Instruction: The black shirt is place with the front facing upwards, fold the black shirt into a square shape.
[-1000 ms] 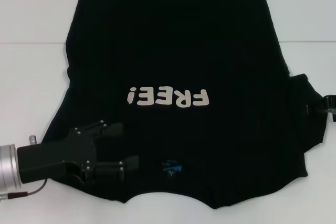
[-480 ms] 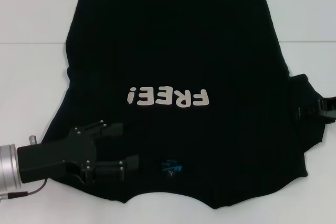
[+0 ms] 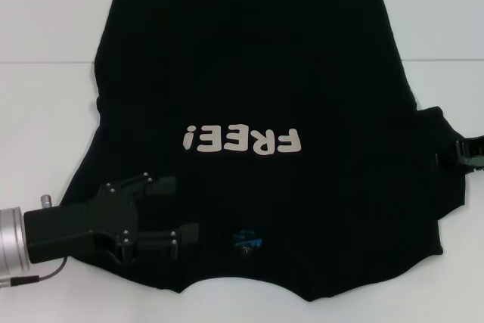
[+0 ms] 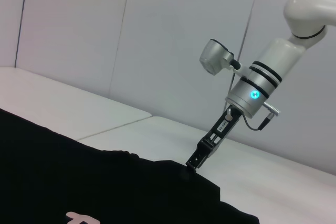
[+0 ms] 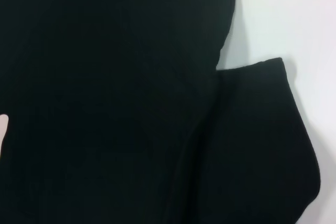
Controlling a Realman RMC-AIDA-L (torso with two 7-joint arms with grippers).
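Note:
The black shirt (image 3: 249,58) lies spread flat on the white table, front up. Its cream "FREE!" lettering (image 3: 242,140) sits mid-chest and the blue neck label (image 3: 248,240) lies near the front edge. My left gripper (image 3: 175,209) is open, low over the shirt's near left shoulder beside the collar, with nothing between its fingers. My right gripper (image 3: 457,154) is at the right sleeve (image 3: 442,172). In the left wrist view the right gripper (image 4: 193,162) has its tip down on the sleeve's top. The right wrist view shows black shirt (image 5: 105,103), the sleeve (image 5: 262,140) and some white table.
The white table (image 3: 45,111) surrounds the shirt, with bare surface on the left and at the far right. A seam (image 3: 45,62) crosses the tabletop. The shirt's hem reaches the far edge of the head view.
My right gripper has come in from the right edge onto the right sleeve. The left arm and the shirt have not moved.

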